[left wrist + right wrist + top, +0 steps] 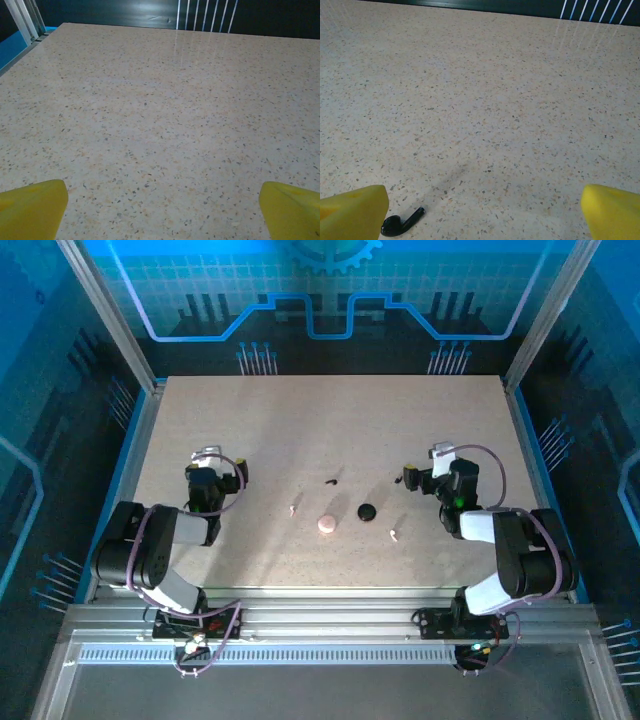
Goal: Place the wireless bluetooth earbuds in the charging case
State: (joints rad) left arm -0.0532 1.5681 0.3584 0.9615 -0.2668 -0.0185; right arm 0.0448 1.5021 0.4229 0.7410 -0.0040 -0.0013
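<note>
The charging case (328, 525) is lying flat on the speckled table (300, 420), in the near half of the surface and about midway between the two arms. From overhead I cannot tell whether its lid is up or down.

One pale earbud (293, 508) is lying near the case, to its left and a little farther from the arm bases. The other pale earbud (394, 535) is resting to the right of the case and slightly nearer the bases. Neither one is touching the case.

A flat black disc (367, 511) is sitting just to the right of the case, roughly between it and the right-hand earbud. A small dark piece (331, 480) is lying beyond the case, on its far side. A black earbud (402, 222) is lying farther right of the case, just beside the inner yellow finger of the right arm in that wrist's view.

The left gripper (162, 210) is hanging well to the left of the case. Its yellow fingertips (35, 207) are standing wide apart over bare tabletop, with nothing between them. The right gripper (482, 212) is hanging well to the right of the case and a bit farther back. Its jaws are also spread to their widest and are gripping nothing.
</note>
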